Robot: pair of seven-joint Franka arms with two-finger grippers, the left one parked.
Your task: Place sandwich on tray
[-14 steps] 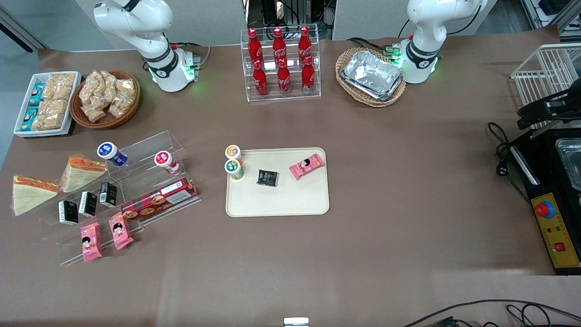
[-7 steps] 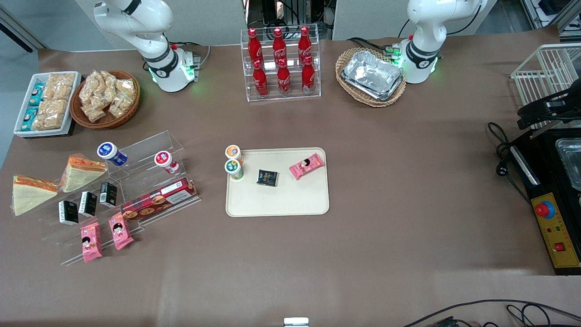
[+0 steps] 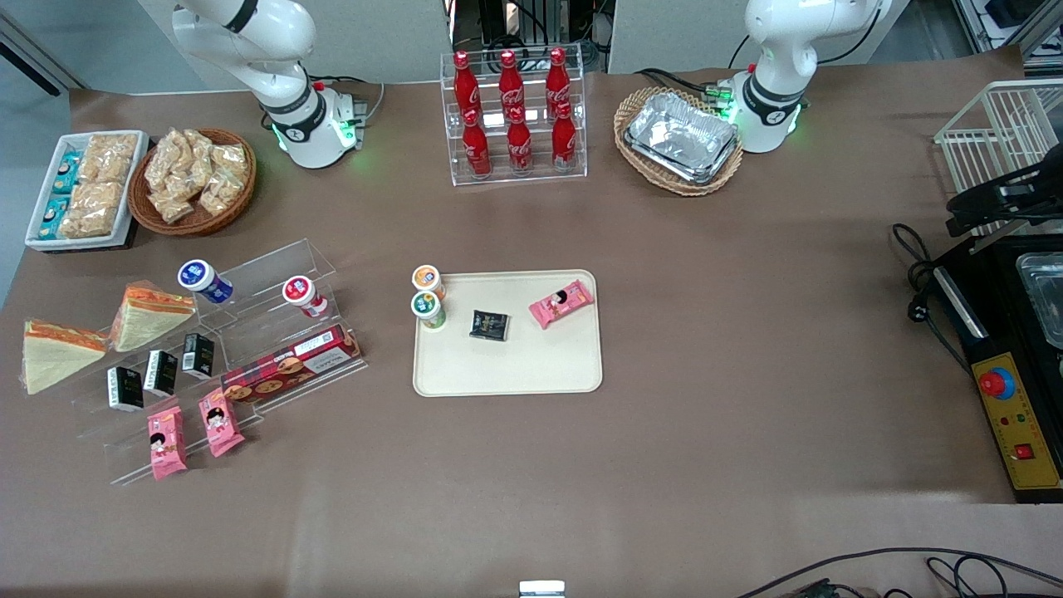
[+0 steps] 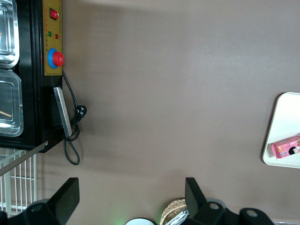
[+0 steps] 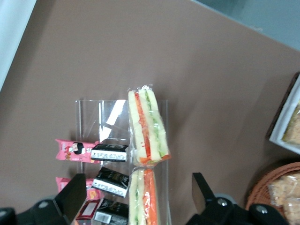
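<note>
Progress is nil so far: both sandwich wedges sit on the clear display stand toward the working arm's end of the counter (image 3: 664,465), and the sandwich (image 5: 147,129) lies some distance ahead of the end effector (image 5: 138,197), whose fingers are spread and empty. The tray (image 3: 507,370) holds only snacks; grasping, carrying and placing all remain.

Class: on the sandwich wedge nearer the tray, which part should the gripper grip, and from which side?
Grip the sandwich across its two flat bread faces, coming from above. It rests on the clear stand with its filling edge up. The open gripper is still some distance from it.
</note>
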